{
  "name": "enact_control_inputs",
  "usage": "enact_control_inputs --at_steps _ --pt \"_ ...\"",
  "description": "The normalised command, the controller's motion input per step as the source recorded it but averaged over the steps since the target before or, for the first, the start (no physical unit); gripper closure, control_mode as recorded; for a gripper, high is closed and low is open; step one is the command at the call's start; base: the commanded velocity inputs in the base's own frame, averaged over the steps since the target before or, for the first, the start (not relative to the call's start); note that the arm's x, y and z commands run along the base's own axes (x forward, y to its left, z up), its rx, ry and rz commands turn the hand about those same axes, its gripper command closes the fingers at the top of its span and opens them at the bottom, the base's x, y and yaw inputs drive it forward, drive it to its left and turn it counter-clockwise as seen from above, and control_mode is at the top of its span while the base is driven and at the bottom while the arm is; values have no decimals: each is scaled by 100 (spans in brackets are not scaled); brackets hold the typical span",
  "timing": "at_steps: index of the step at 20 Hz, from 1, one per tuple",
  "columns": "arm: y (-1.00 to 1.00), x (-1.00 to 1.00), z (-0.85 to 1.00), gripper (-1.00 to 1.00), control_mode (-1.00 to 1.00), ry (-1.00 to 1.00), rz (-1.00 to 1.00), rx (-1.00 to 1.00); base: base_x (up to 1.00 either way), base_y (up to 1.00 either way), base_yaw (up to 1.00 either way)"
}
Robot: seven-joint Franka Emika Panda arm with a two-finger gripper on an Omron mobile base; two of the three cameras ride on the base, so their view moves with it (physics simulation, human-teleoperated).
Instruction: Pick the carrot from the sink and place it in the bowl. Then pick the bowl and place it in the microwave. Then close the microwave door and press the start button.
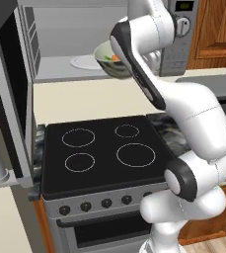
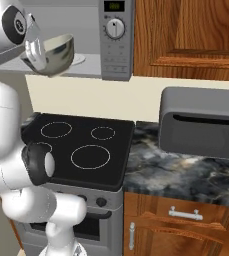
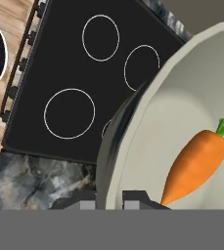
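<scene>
— Nearest the hand camera, what do you see?

— Two dark fingertips point(image 3: 135, 197) at the bottom of the hand view, one on each side of the rim of the bowl point(image 3: 182, 112). So the gripper point(image 3: 108, 201) is clamped on the bowl's edge.

— And the carrot?

— Lying inside the bowl, the carrot point(image 3: 196, 163) has its green tip pointing up-right in that view and its narrow end near the fingers.

— Where is the bowl in the room?

— Up in the air, above the back of the black stove point(image 1: 102, 153), just in front of the microwave point(image 1: 178, 44). From the left base view the bowl point(image 1: 107, 59) sits at the mouth of the cavity, near the white turntable plate point(image 1: 85, 62).

— The microwave door?

— The microwave door point(image 1: 11, 94) stands swung wide open to the left.

— Anything else nearby?

— A grey bread-box container point(image 2: 201, 122) on the marbled counter point(image 2: 186, 175), well to the right.
</scene>
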Motion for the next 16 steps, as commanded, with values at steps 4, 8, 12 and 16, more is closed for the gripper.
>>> enact_control_inputs --at_steps 4,8,12,16 --pt "9 31 -38 100 -100 -15 0 1 0 0 0" --pt "0 16 -53 100 -100 -27 0 4 0 0 0" --pt "1 20 -26 100 -100 -25 0 4 0 0 0" --pt "16 56 14 100 -100 -3 0 3 0 0 0"
